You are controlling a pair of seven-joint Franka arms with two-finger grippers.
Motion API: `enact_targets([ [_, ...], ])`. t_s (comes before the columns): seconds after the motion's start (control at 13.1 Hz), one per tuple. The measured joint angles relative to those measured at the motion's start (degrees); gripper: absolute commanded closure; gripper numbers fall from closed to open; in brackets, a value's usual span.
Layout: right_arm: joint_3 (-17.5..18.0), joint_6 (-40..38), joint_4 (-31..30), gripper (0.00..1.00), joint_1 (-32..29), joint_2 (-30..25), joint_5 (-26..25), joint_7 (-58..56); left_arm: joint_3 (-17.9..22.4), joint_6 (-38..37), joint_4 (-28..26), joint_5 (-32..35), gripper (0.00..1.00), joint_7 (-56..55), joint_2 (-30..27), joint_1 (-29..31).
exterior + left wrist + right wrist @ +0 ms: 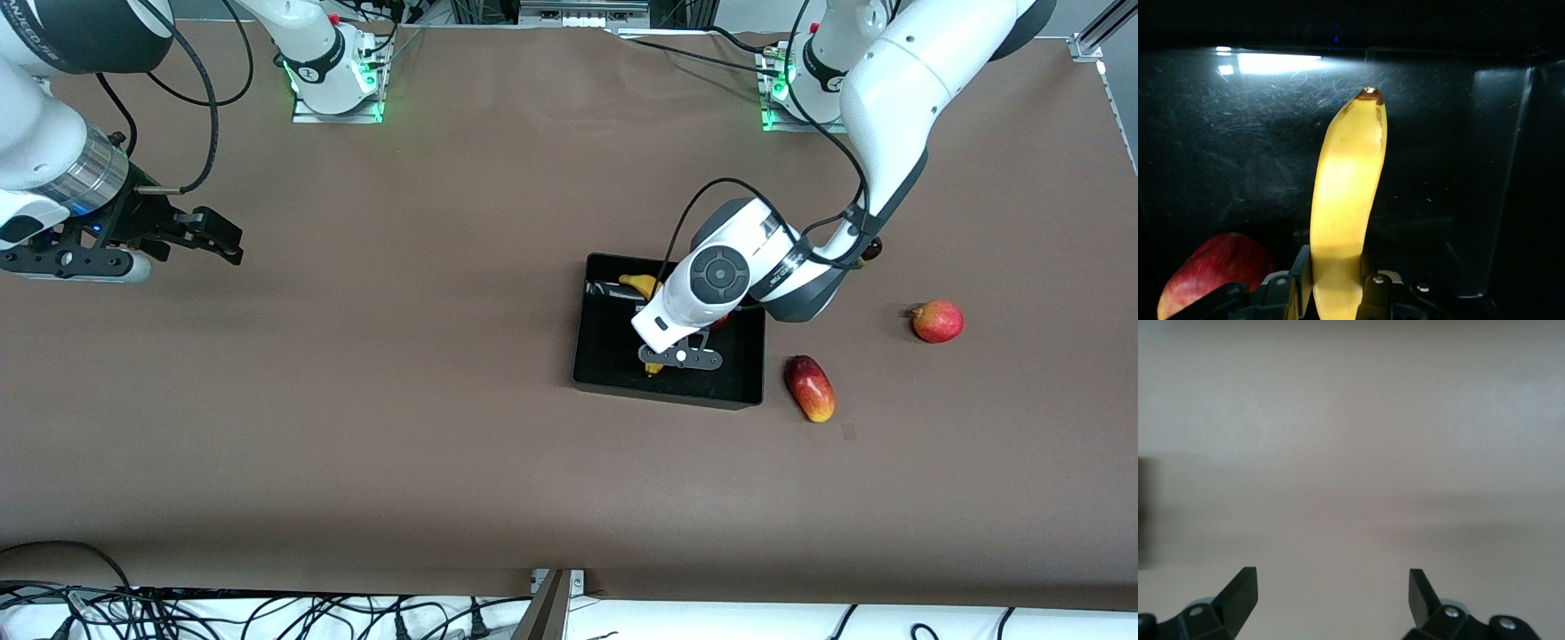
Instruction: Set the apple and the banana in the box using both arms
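Brown cloth covers the worktop [400, 427], on which the black box [622, 382] sits toward the left arm's end. Inside that box the left hand [1338, 287] is lowered, its fingers clamped around the middle of the banana [1348, 200]; the fruit's long axis is seen to run straight out from the fingers, along the box floor, toward the box wall that is nearer to the front camera. From the front view only two yellow ends of it are visible past the wrist. Just beside the left hand, also within the box, a red fruit [1211, 273] is shown by the left wrist view; it is judged to be the apple, though the stem top is not seen. The front view hides it almost wholly under the arm.

With the banana already low in the box, release is judged to be what remains of this step.

Outside the box, an elongated red-yellow fruit [810, 388] lies just beside its wall, and a round red fruit [938, 321] lies farther toward the left arm's end.

Over bare cloth at the right arm's end, the right hand [1331, 587] waits, fingers spread wide and holding nothing.
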Motion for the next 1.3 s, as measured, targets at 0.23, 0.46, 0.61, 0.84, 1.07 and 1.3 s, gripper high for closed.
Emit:
enact_targets([
  [0.23,0.00,0.01,0.00,0.00,0.00,0.04,0.00,0.00,0.00,0.94,0.23,0.30,0.00,-0.01,0.65,0.02],
  [0.46,0.00,0.02,0.00,0.00,0.00,0.06,0.00,0.00,0.00,0.48,2.07,0.30,0.00,-0.18,-0.62,1.06],
  [0.61,0.00,0.04,0.01,0.00,0.00,0.08,0.00,0.00,-0.06,-4.51,3.48,0.30,0.00,-0.17,-4.30,3.18],
  [0.84,0.00,0.05,0.02,0.00,0.00,0.11,0.00,0.00,-0.33,-18.97,8.76,0.30,0.00,3.62,-10.61,6.03],
  [1.07,0.00,0.05,0.02,0.00,-0.01,0.11,0.00,0.00,-0.40,-34.46,17.98,0.30,0.00,12.20,-12.93,6.59],
  [1.3,0.00,0.06,0.03,0.00,-0.01,0.13,0.00,0.00,4.65,-39.07,22.51,-4.93,0.00,22.15,-16.61,6.12],
])
